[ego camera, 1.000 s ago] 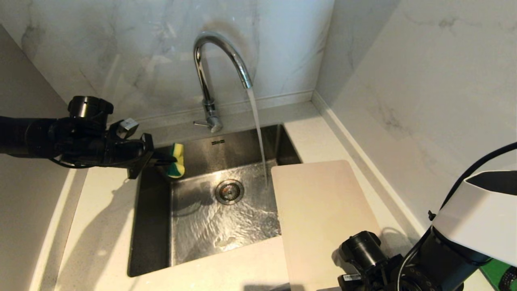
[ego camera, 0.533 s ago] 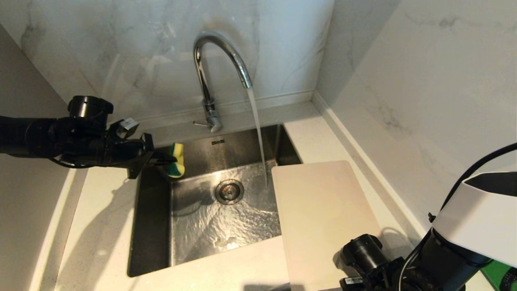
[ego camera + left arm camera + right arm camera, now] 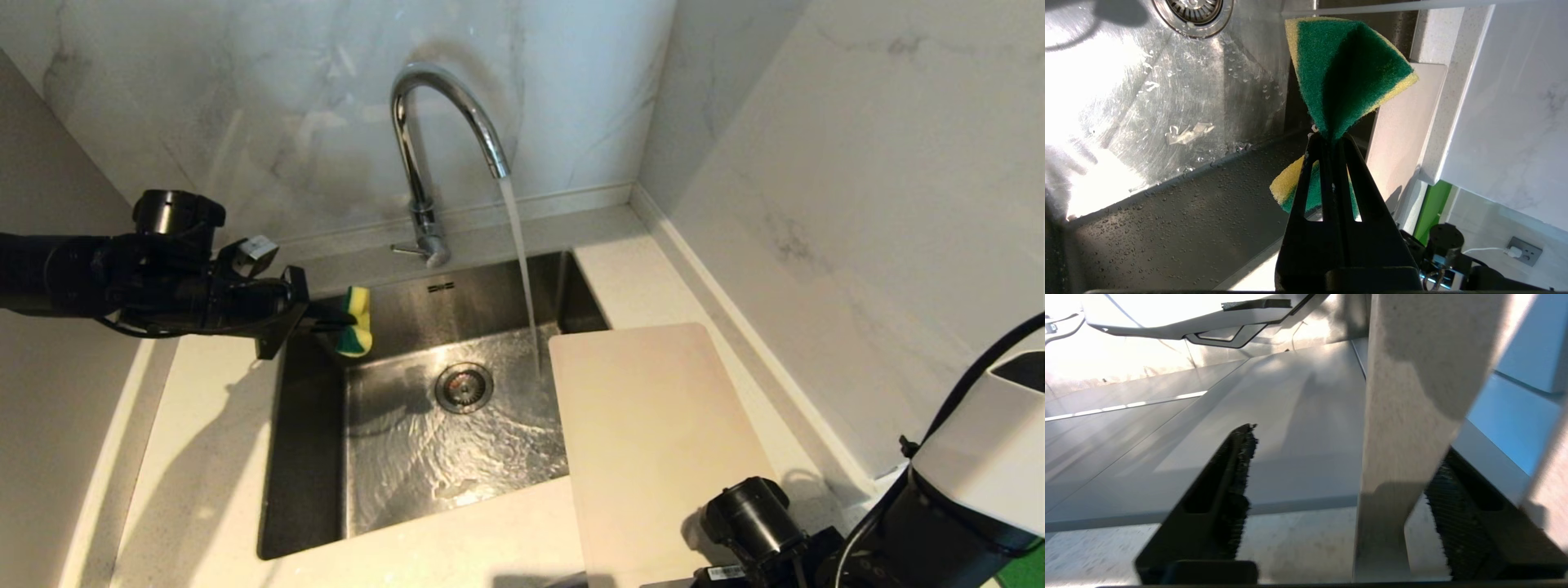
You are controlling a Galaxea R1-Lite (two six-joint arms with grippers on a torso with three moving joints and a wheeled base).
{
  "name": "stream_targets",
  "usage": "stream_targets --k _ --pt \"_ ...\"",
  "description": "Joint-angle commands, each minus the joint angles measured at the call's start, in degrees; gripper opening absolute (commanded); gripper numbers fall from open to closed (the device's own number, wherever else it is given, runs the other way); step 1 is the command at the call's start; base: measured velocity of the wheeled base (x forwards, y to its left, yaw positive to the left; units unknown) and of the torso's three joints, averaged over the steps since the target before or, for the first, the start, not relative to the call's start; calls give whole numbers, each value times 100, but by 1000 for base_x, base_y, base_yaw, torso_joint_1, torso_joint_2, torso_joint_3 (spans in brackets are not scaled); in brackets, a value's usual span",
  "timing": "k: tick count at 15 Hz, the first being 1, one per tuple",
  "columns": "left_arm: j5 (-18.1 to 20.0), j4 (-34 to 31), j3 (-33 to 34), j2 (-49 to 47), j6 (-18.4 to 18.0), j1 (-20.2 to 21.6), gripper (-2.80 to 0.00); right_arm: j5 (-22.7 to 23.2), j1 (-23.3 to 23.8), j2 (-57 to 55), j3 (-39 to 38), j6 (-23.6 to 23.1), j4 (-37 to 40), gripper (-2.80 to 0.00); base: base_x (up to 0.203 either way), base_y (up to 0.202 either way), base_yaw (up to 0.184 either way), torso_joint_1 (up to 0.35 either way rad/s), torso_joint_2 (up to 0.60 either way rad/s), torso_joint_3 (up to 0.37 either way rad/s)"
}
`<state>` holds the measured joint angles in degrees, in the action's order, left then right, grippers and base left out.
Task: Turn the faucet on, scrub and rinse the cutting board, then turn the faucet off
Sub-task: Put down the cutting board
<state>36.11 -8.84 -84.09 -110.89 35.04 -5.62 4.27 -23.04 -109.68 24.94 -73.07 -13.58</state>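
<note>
Water runs from the chrome faucet (image 3: 424,139) into the steel sink (image 3: 310,457). The pale cutting board (image 3: 653,441) lies flat on the counter to the sink's right, its left edge over the basin. My left gripper (image 3: 326,322) hovers over the sink's back left corner. It is shut on a folded green-and-yellow sponge (image 3: 356,321), which the left wrist view shows pinched at the fingertips (image 3: 1331,136). My right wrist (image 3: 751,514) sits at the board's near right corner. The right gripper (image 3: 1347,445) is open, and the board's near edge (image 3: 1298,428) lies ahead of it, untouched.
The drain (image 3: 464,386) sits mid-basin under rippling water. Marble walls close in behind and to the right, with a low ledge (image 3: 1400,416) along the right wall. A bright green flat object (image 3: 1024,563) lies at the near right. Bare counter (image 3: 204,457) runs left of the sink.
My right wrist has barely moved and is still at the board's near right corner. The board, the left gripper with its sponge and the running water stay as they were.
</note>
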Motion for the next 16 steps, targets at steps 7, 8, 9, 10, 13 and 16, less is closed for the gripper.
stream_targets --k 7,8,9,10,13,16 --pt "28 -12 16 150 54 -9 -280 153 -26 1047 -416 -3 -4 0 0 0 0 0 0 0" --pt "32 -13 24 170 56 -9 -280 153 -25 1200 -486 13 -4 0 0 0 0 0 0 0" --pt "33 -13 33 179 56 -18 -280 153 -25 1347 -538 22 -4 0 0 0 0 0 0 0" --pt "37 -13 33 216 56 -18 -280 153 -25 1488 -579 53 -4 0 0 0 0 0 0 0" --pt "33 -13 33 300 56 -9 -280 159 -25 1663 -543 109 -21 0 0 0 0 0 0 0" --pt "37 -21 42 331 56 -9 -280 183 -25 1864 -539 100 -36 0 0 0 0 0 0 0"
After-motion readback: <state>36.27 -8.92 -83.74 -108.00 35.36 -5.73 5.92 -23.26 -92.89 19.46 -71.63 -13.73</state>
